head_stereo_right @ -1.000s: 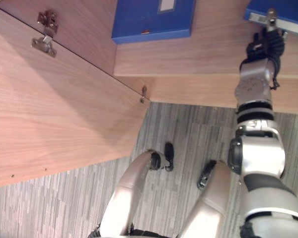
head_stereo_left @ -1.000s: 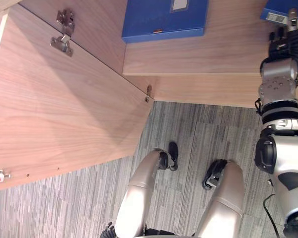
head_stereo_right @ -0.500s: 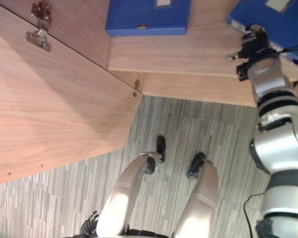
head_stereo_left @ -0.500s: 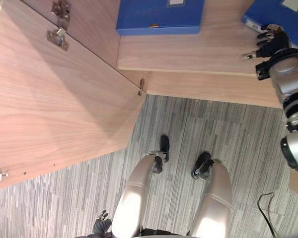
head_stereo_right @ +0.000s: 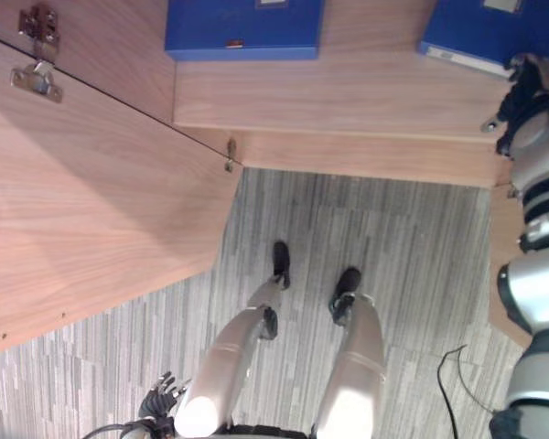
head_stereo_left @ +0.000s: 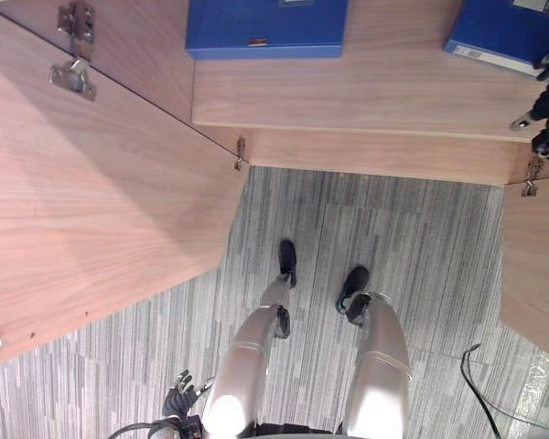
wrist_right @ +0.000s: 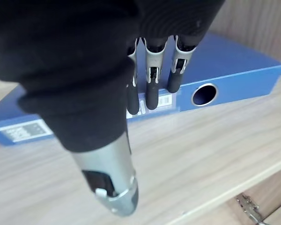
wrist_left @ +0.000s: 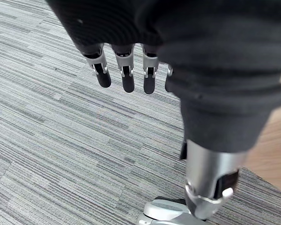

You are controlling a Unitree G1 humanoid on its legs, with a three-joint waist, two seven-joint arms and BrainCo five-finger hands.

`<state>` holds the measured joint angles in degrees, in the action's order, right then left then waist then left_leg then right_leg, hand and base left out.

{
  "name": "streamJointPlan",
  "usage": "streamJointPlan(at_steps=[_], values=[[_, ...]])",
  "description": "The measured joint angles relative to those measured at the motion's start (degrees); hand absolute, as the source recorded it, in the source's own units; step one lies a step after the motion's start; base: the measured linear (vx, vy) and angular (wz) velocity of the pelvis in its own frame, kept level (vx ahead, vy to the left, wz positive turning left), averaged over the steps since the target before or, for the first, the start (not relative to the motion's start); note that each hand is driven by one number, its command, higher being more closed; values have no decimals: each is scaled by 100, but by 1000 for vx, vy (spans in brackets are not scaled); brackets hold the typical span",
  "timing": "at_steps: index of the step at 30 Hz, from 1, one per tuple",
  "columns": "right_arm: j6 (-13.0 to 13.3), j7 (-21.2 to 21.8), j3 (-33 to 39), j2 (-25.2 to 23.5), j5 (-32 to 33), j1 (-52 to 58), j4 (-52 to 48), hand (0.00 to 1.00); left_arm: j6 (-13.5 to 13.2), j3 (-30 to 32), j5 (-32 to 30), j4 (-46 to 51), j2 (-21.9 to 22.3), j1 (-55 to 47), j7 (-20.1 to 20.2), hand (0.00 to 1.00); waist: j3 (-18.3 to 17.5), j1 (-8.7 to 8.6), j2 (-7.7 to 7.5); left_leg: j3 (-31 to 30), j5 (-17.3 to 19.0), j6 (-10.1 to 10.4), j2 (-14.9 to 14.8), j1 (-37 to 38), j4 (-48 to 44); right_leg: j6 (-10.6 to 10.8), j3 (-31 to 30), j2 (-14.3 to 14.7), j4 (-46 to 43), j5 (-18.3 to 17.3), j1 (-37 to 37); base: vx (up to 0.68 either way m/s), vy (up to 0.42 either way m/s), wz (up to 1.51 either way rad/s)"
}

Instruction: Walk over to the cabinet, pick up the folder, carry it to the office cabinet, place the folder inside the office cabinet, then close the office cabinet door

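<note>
A blue folder [head_stereo_left: 508, 32] lies flat on the cabinet's wooden shelf [head_stereo_left: 366, 101] at the far right, its spine with a round hole [wrist_right: 203, 93] facing out. My right hand [head_stereo_right: 523, 87] hovers open just in front of that spine, its fingers [wrist_right: 152, 89] straight and holding nothing. A second blue folder [head_stereo_left: 265, 27] lies further left on the same shelf. Low beside my body, my left hand [head_stereo_left: 178, 398] hangs open over the carpet, its fingers [wrist_left: 126, 75] straight.
The cabinet's left door [head_stereo_left: 91, 210] stands wide open, with metal hinges [head_stereo_left: 73, 73] at its inner edge. Part of the right door [head_stereo_left: 535, 265] juts out at the right, with a hinge [wrist_right: 250, 208] below the shelf edge. Grey striped carpet [head_stereo_left: 393, 238] lies in front.
The camera has shifted back and more floor shows. My right hand has drawn back from the right folder toward the shelf's front edge. My left hand has come further into view at the bottom.
</note>
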<state>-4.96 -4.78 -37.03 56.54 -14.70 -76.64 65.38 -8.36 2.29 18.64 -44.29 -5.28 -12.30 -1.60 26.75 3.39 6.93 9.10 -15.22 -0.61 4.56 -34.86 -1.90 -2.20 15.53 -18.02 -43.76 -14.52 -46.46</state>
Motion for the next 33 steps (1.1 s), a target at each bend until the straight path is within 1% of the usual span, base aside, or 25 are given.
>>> streamJointPlan(at_steps=[2,5,8,10,12,15,16,17,18,19,20,22,25,26,29,30,31,32,33], values=[[14,4,2,14,35,0,0,0,-4,57,1,1,14,28,12,0,-2,-35,3,18,-84,7,7,118,185,1,-4,17,42,0,39,59,-114,-5],[52,6,2,13,233,-2,4,0,-14,88,14,50,24,38,56,0,-4,-47,4,56,-88,9,7,165,242,6,-33,35,71,4,50,47,-107,-7],[55,6,-5,8,222,-8,7,0,-61,97,16,139,36,38,66,0,-6,-41,6,108,-89,9,-5,198,295,19,-83,80,124,26,48,38,-112,-11],[53,-1,2,9,163,-22,7,0,-74,98,16,183,37,39,66,0,-7,-52,8,126,-89,9,-22,204,331,23,-91,111,168,46,47,35,-123,-9],[44,-41,222,7,-38,-39,-4,0,-84,111,16,196,48,39,64,0,-8,-57,10,155,-90,9,-30,232,361,30,-127,137,193,61,45,28,-107,-9],[28,-116,336,5,-206,-130,-135,0,-85,146,15,196,67,40,59,0,-9,-68,12,204,-89,9,-67,238,370,26,-153,189,256,99,44,20,-101,-13],[37,-234,488,6,-67,-171,-283,0,-97,180,15,192,84,41,41,0,-10,-75,13,241,-89,9,-81,238,370,24,-165,210,278,113,45,14,-107,-10],[56,-379,675,4,317,-251,-380,0,-115,203,15,194,99,45,17,0,-10,-84,14,265,-88,9,-88,238,370,22,-190,225,287,124,33,12,-105,-11],[59,-455,738,2,509,-318,-412,0,-120,221,15,194,112,51,-7,0,-10,-88,14,281,-88,9,-93,238,370,22,-205,235,293,133,25,8,-104,-15],[61,-618,926,0,709,-414,-503,0,-123,251,17,194,131,74,-64,0,-10,-85,14,319,-87,9,-111,236,370,19,-251,271,318,163,6,5,-102,-22],[66,-748,1070,-26,718,-528,-566,0,-126,316,17,194,166,93,-103,0,-10,-74,15,354,-86,8,-136,226,370,15,-291,315,362,206,-16,1,-101,-22],[64,-845,1104,-62,695,-653,-639,0,-143,340,18,194,181,103,-161,0,-10,-79,15,417,-83,6,-177,215,370,13,-340,385,434,272,-37,-6,-116,-27],[61,-845,1118,-222,694,-685,-753,0,-188,397,98,182,214,134,-192,0,-9,-88,17,547,-75,-1,-274,204,369,3,-418,525,603,403,-43,-5,-94,-35],[48,-851,1333,-491,698,-666,-886,0,-207,521,182,165,279,186,-222,0,-8,-87,19,657,-53,1,-347,199,354,0,-496,638,747,514,-42,-5,-91,-46],[45,-981,1799,-955,713,-296,-1668,0,-227,580,228,167,298,308,-319,0,-1,-102,19,804,64,-16,-450,179,190,-6,-625,780,891,629,-12,-2,-108,-41],[43,-1080,1999,-1278,713,-9,-2163,0,-249,597,242,169,309,364,-358,0,2,-108,16,921,206,-16,-556,173,-22,-13,-687,879,1031,718,81,13,-113,-46],[45,-1142,2089,-1421,719,152,-2383,0,-257,629,244,168,325,373,-373,0,4,-112,13,942,276,-8,-613,171,-138,-13,-701,932,1104,754,156,22,-128,-52],[49,-1231,2245,-1722,800,519,-2803,0,-271,759,252,167,387,375,-383,0,11,-122,2,974,465,8,-761,178,-430,-14,-714,1058,1289,841,348,23,-90,-45],[53,-1251,2251,-1971,938,868,-3113,0,-264,854,263,152,427,374,-398,0,15,-125,-4,999,690,27,-920,198,-771,-23,-735,1191,1451,896,573,25,-84,-47]])
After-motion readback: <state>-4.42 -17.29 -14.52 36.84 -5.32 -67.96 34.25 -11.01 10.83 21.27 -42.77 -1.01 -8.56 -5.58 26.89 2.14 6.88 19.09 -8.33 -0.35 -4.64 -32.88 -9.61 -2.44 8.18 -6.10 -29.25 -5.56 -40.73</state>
